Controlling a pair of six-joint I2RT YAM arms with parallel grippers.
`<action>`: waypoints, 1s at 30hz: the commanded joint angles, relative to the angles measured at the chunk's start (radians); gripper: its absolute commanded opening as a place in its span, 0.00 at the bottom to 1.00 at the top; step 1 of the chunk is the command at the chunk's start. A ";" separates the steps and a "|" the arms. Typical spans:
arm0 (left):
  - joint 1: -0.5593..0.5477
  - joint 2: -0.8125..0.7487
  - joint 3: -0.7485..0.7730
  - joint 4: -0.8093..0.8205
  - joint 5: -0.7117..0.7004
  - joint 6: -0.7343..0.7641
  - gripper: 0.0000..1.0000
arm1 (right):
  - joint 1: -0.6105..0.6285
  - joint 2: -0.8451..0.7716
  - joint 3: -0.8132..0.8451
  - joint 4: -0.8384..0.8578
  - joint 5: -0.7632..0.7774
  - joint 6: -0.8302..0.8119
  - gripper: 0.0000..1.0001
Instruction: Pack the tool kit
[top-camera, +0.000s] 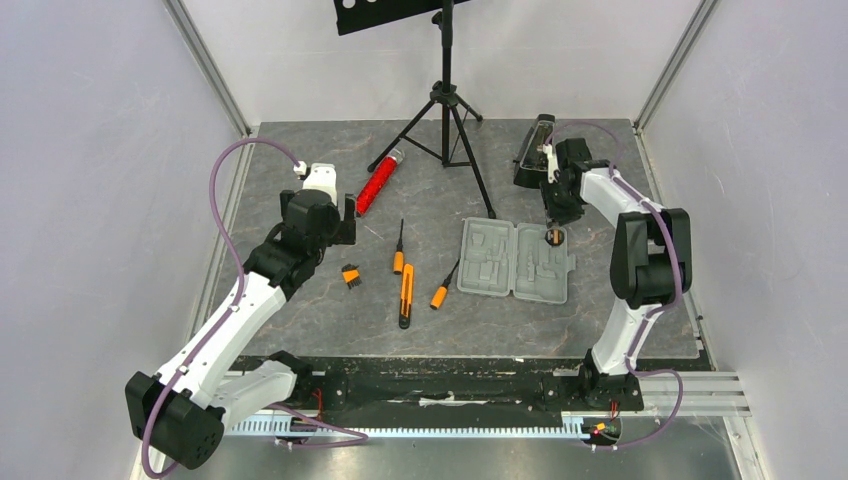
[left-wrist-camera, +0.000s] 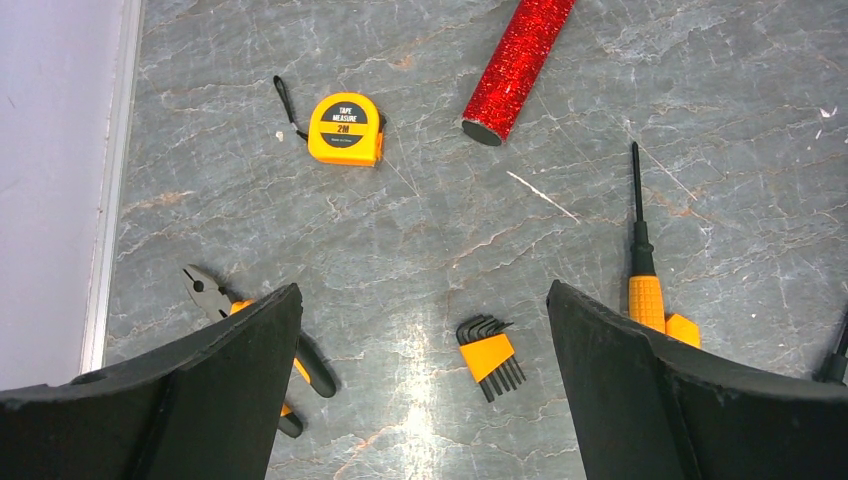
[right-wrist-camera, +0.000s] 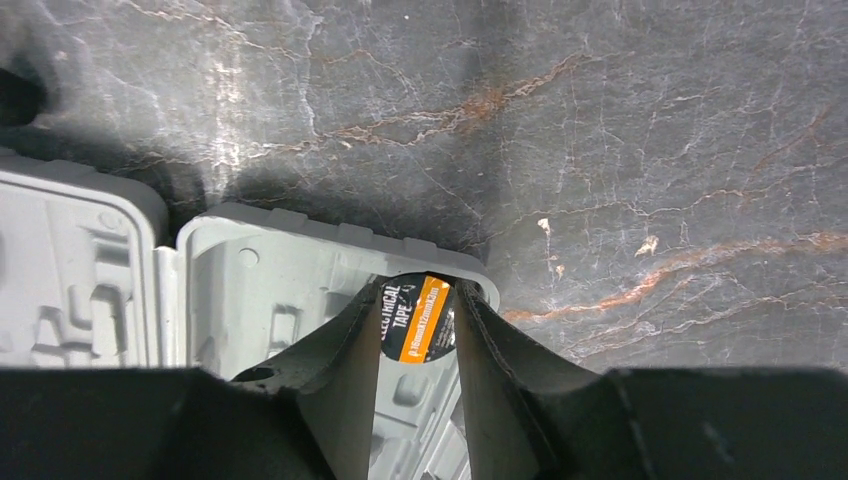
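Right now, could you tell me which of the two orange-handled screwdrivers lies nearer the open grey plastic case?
The slanted orange-handled screwdriver just left of the grey plastic case; the other screwdriver lies farther left.

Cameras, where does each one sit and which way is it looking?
Top external: above and behind the robot, looking down at the table; left arm and right arm show.
Left wrist: on the left arm, facing down at tape measure and hex keys; open left gripper shows.
Right wrist: on the right arm, facing down into the grey case; right gripper is above a tape roll.
Shared: top and left wrist both see the red cylinder.
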 joint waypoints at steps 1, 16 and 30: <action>-0.004 -0.006 0.000 0.045 0.014 0.025 0.98 | -0.004 -0.084 0.018 0.014 -0.056 0.010 0.35; -0.035 0.110 0.096 0.006 0.376 -0.182 0.97 | -0.004 -0.142 -0.158 0.074 -0.071 0.029 0.33; -0.093 0.177 0.146 -0.017 0.367 -0.160 0.97 | -0.003 -0.170 -0.126 0.083 0.001 0.031 0.39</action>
